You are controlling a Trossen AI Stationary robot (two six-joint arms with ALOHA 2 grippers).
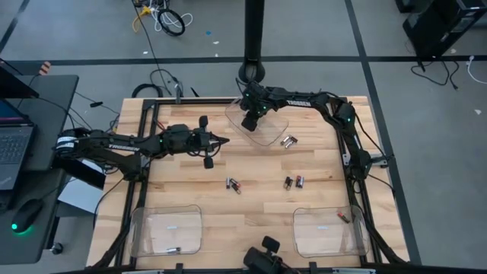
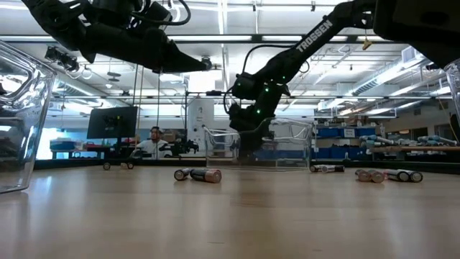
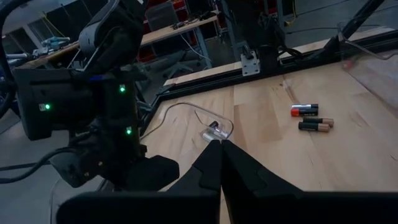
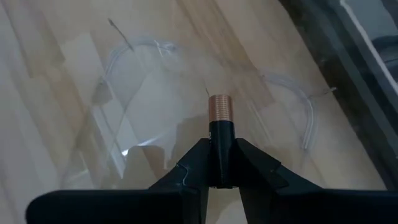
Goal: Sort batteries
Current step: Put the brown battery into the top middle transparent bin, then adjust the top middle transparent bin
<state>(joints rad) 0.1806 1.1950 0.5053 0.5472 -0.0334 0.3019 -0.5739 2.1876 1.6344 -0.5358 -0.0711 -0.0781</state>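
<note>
Batteries, small cylindrical cells in black and copper or silvery grey, lie scattered on the pale wooden table (image 1: pixel 251 205), and the far clear plastic bin (image 1: pixel 272 134) at the table's back edge serves as the landmark here. Both dark robot arms reach in near it. The right gripper (image 4: pixel 220 163) hangs directly over that far bin, its two fingers clamped on a black battery with a copper end (image 4: pixel 220 118), which points down at the bin's transparent floor. The left gripper (image 3: pixel 220 148) hovers off to the left of the far bin, above bare wood, with its fingers pressed together and nothing between them.

Two more clear bins sit at the near edge, well apart from the far bin: the near-left clear bin (image 1: pixel 144 228) holds one silvery cell (image 1: pixel 173 250), and the near-right clear bin (image 1: pixel 304 236) holds one dark cell with a red end (image 1: pixel 343 218).

Just beside the far bin's right corner lie three cells (image 1: pixel 288 141). Nearer the table's middle lie a pair (image 1: pixel 233 184) and a further pair (image 1: pixel 294 182).
</note>
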